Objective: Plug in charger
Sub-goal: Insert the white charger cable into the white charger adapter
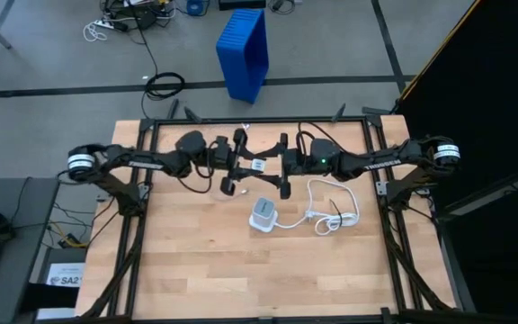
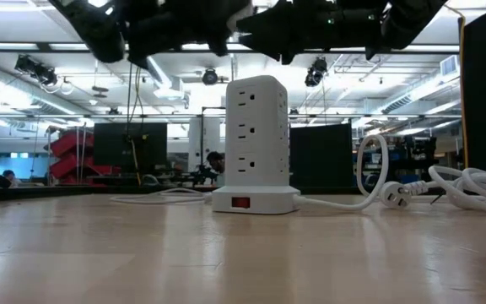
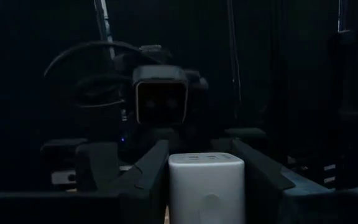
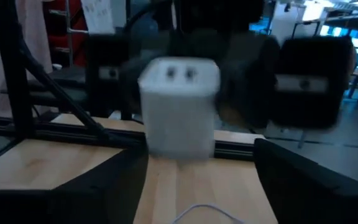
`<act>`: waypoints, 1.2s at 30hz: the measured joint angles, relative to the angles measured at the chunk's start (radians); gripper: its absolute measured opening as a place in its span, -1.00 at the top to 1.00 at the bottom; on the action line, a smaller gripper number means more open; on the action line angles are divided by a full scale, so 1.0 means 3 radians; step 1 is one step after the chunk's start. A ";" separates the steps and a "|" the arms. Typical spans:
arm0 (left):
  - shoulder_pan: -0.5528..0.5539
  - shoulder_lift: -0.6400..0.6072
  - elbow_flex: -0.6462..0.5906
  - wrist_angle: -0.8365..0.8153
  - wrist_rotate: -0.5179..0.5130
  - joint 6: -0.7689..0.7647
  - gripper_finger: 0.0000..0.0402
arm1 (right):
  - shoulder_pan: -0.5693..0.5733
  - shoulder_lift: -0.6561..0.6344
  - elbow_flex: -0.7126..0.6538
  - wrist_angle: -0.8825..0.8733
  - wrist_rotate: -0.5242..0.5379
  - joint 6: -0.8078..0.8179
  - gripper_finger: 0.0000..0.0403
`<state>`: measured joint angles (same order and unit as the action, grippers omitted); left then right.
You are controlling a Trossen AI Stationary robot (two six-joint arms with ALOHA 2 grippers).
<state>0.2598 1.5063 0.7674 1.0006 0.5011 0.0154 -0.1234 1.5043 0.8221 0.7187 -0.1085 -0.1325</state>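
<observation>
The counter is a pale wooden top in a black frame, standing on a grey floor; a blue bin stands on that floor beyond its far edge.

The left jaws are clamped on the charger, a small white block held in the air over the far half of the counter. In the left wrist view the charger sits between the two dark fingers, and its pale side face looks toward that arm. In the right wrist view the same block shows a face with two small dark marks, though it is blurred. Its long axis seems to run upright, square to the counter.

The right jaws are just beside the charger on the other side, standing apart, and their fingers do not touch it.

Below, on the counter, a white power strip tower stands upright with a red switch on its base. Its thick white cord lies in loops to the right of it.
</observation>
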 joint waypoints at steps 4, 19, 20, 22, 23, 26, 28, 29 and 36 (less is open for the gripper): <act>-0.0023 0.0144 0.0135 0.0024 0.0068 -0.0003 0.38 | 0.0000 -0.0004 0.0001 -0.0011 -0.0004 0.0014 -0.25; -0.0015 0.0181 0.0168 -0.0057 0.0184 -0.0058 0.38 | 0.0042 0.0008 -0.0006 -0.0293 0.0128 -0.0216 0.96; -0.0014 0.0181 0.0168 -0.0055 0.0185 -0.0058 0.38 | 0.0042 0.0008 -0.0006 -0.0284 0.0130 -0.0227 0.96; -0.0015 0.0180 0.0168 -0.0055 0.0167 -0.0063 0.38 | 0.0042 0.0008 -0.0006 -0.0279 0.0143 -0.0221 0.89; -0.0015 0.0182 0.0167 -0.0068 0.0165 -0.0064 0.38 | 0.0040 0.0008 -0.0006 -0.0295 0.0143 -0.0191 0.84; -0.0015 0.0183 0.0164 -0.0076 0.0191 -0.0064 0.38 | 0.0040 0.0006 -0.0006 -0.0325 0.0138 -0.0177 0.64; -0.0012 0.0182 0.0159 -0.0083 0.0194 -0.0064 0.38 | 0.0052 0.0005 -0.0004 -0.0347 0.0160 -0.0177 0.50; -0.0012 0.0182 0.0159 -0.0087 0.0194 -0.0065 0.38 | 0.0056 0.0005 -0.0004 -0.0353 0.0170 -0.0177 0.41; -0.0027 0.0180 0.0157 -0.0081 0.0216 0.0010 0.38 | 0.0069 0.0001 -0.0004 -0.0308 0.0170 -0.0149 -0.13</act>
<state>0.2516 1.5604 0.8146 0.9762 0.5659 0.0185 -0.1027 1.5047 0.8207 0.6263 -0.0575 -0.1773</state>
